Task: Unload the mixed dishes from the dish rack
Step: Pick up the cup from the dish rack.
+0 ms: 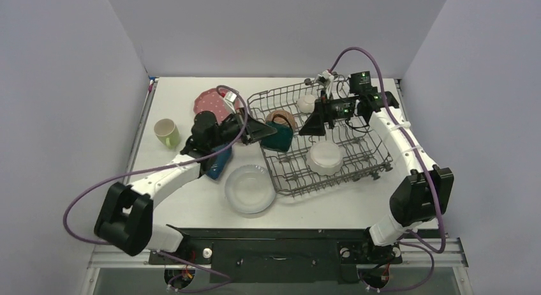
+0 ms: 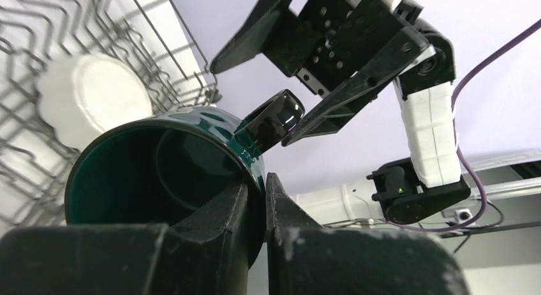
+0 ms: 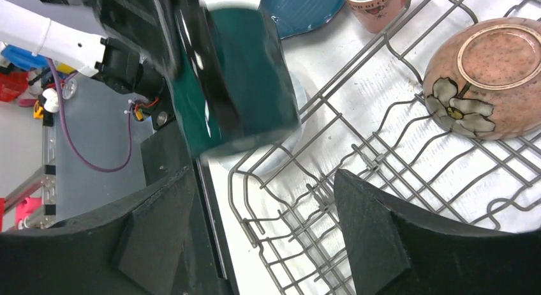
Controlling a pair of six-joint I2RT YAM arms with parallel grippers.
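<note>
The left arm (image 1: 167, 175) stretches from its base diagonally across the table (image 1: 191, 212), and its wrist ends at the left rim of the dish rack (image 1: 360, 159). The right arm (image 1: 400, 140) runs up along the rack's right side, bends near the far corner and turns back to the left. This sets the right gripper (image 1: 306, 124) pointing across the rack at the left gripper (image 1: 268, 133), their tips near each other.

The left gripper sits over the rack's wire wall. Behind and below it on the table lie the dark blue leaf-shaped dish (image 1: 219, 163) and the white plate (image 1: 249, 189). Beyond its tips, inside the rack, a white bowl (image 2: 96, 98) rests among the prongs. Off to the right gripper's far side, a brown bowl (image 3: 491, 78) painted with a flower lies upside down on the wires. An orange cup (image 3: 373, 4) stands outside the rack, past the mug.

The left gripper is clamped on the wall of the dark green mug (image 2: 159, 173), one finger inside the mouth and one outside, close to the handle (image 2: 275, 119). The mug is tipped on its side above the rack's left edge. The right gripper's jaws are spread wide and hold nothing. The mug lies just ahead of its fingers (image 3: 376, 234), and I cannot tell whether one of them touches the handle.
</note>
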